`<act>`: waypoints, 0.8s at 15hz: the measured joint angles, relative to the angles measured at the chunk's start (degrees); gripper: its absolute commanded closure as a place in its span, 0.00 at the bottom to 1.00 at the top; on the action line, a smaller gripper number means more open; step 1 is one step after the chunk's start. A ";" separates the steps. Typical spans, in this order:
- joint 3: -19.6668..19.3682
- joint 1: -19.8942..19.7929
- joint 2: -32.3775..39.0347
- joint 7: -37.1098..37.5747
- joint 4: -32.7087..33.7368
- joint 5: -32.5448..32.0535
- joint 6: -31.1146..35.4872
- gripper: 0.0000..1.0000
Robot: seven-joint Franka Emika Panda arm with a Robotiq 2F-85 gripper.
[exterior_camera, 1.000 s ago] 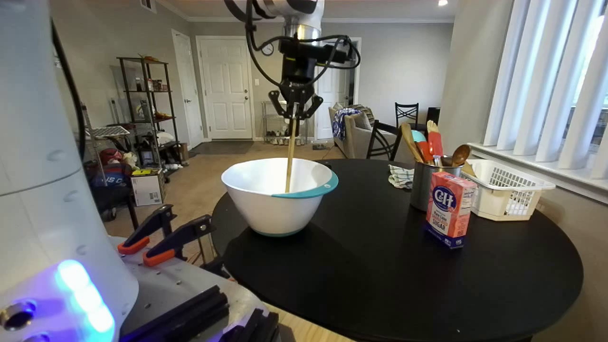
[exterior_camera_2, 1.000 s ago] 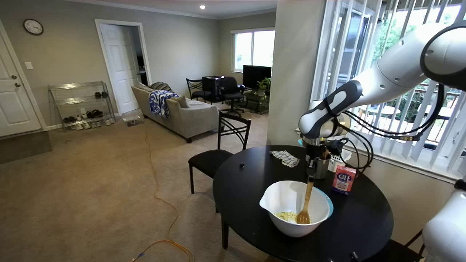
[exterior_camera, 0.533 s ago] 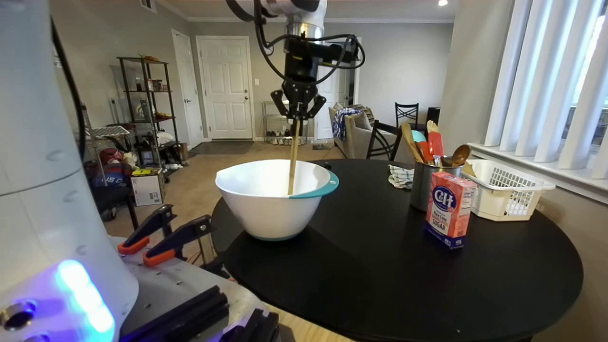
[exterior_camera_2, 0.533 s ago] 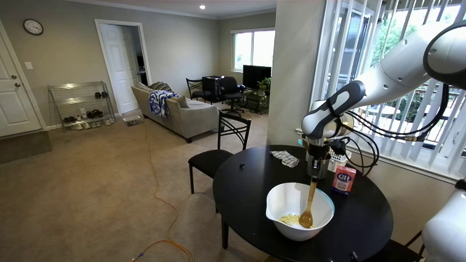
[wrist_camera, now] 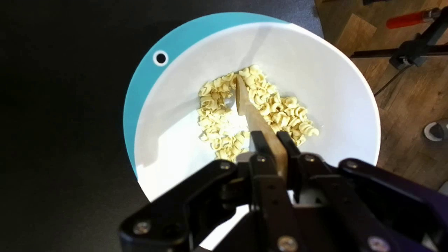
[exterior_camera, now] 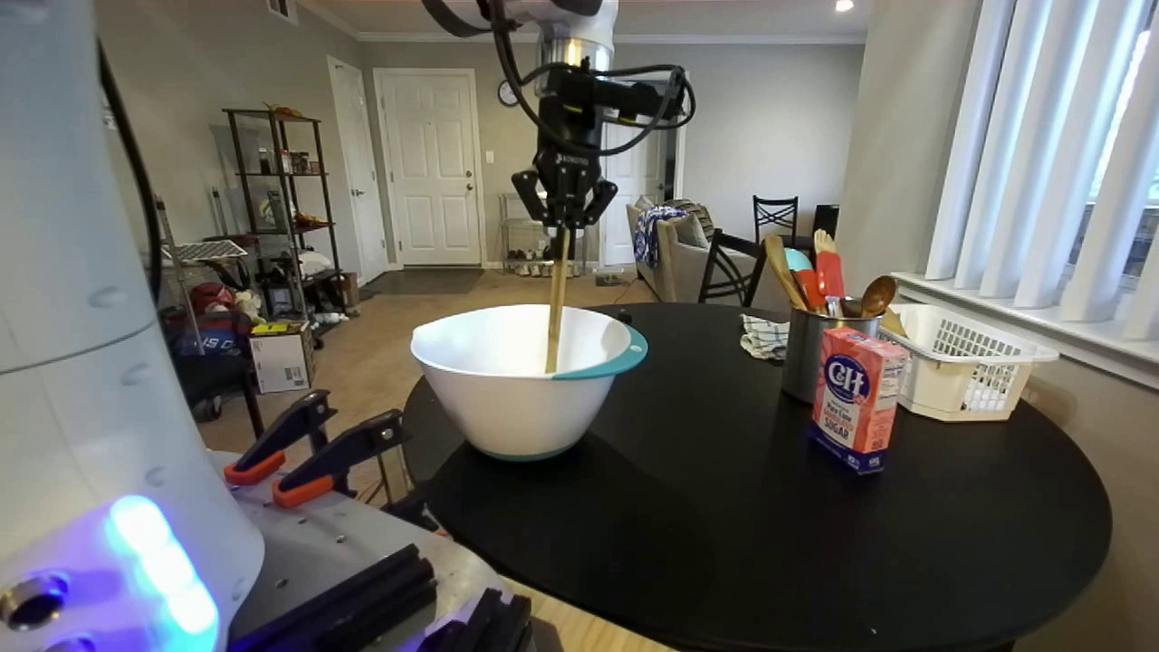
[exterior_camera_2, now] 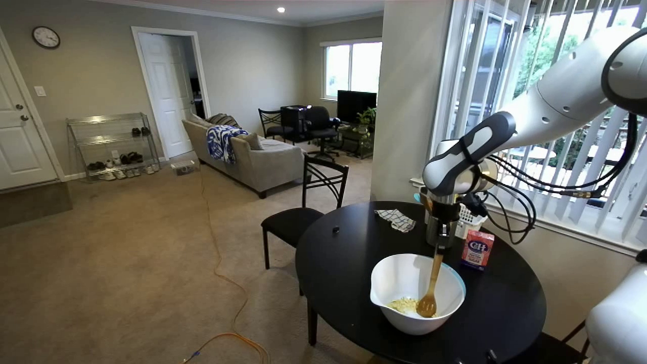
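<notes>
My gripper (wrist_camera: pixel 272 140) is shut on the handle of a wooden spoon (wrist_camera: pixel 257 119), which runs down between its fingers. In the wrist view the spoon's edge-on head rests among pale spiral pasta (wrist_camera: pixel 280 117) at the bottom of a white bowl (wrist_camera: pixel 344 91) with a teal rim. Both exterior views have the gripper (exterior_camera: pixel 561 237) above the bowl (exterior_camera: pixel 521 417), pointing down. There the spoon (exterior_camera_2: pixel 427 305) leans slightly, its slotted head beside the pasta (exterior_camera_2: pixel 403 305). The bowl's near wall hides the head in an exterior view. The bowl stands upright on a black round table (exterior_camera: pixel 770 525).
Right of the bowl stand a pink sugar box (exterior_camera: pixel 851 398), a metal canister (exterior_camera: pixel 804 358) of utensils and a white basket (exterior_camera: pixel 969 371). A checked cloth (exterior_camera_2: pixel 397 220) lies farther back. Orange-tipped clamps (exterior_camera: pixel 303 489) sit by the robot's base. A chair (exterior_camera_2: pixel 293 222) stands beside the table.
The bowl has slid a little across the table and turned slightly. The spoon's head has shifted and twisted, still held. My arm has moved a short way with it, mostly in the earlier half second.
</notes>
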 measured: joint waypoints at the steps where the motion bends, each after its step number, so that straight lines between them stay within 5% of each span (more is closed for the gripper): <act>1: -0.16 0.00 -0.59 -0.48 -0.76 0.00 0.60 0.88; 10: -0.55 0.00 -2.57 -0.69 -2.87 0.01 1.87 0.88; 12: -0.55 0.00 -2.57 -0.69 -2.87 0.01 1.87 0.97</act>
